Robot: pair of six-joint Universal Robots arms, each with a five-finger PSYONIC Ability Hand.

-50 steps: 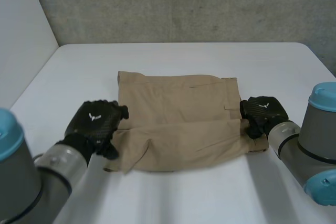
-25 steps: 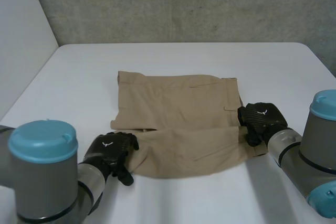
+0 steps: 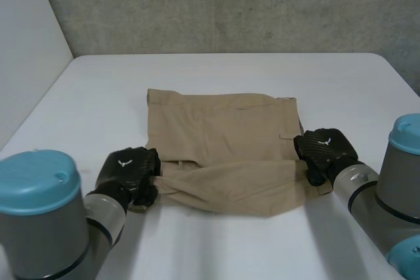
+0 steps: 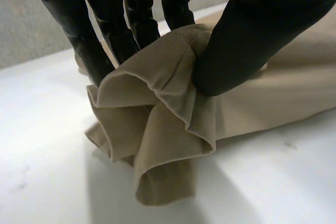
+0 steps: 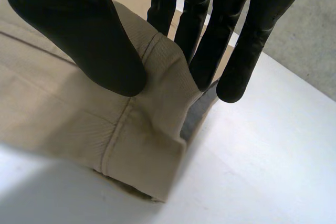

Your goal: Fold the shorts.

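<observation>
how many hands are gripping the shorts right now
2. The left hand pinches a bunched corner of the shorts between thumb and fingers, at the near left. The right hand pinches the near right corner the same way.

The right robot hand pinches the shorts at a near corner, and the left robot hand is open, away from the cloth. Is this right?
Not quite. The left robot hand also pinches the shorts, bunched between thumb and fingers, as the left wrist view shows. The rest holds.
</observation>
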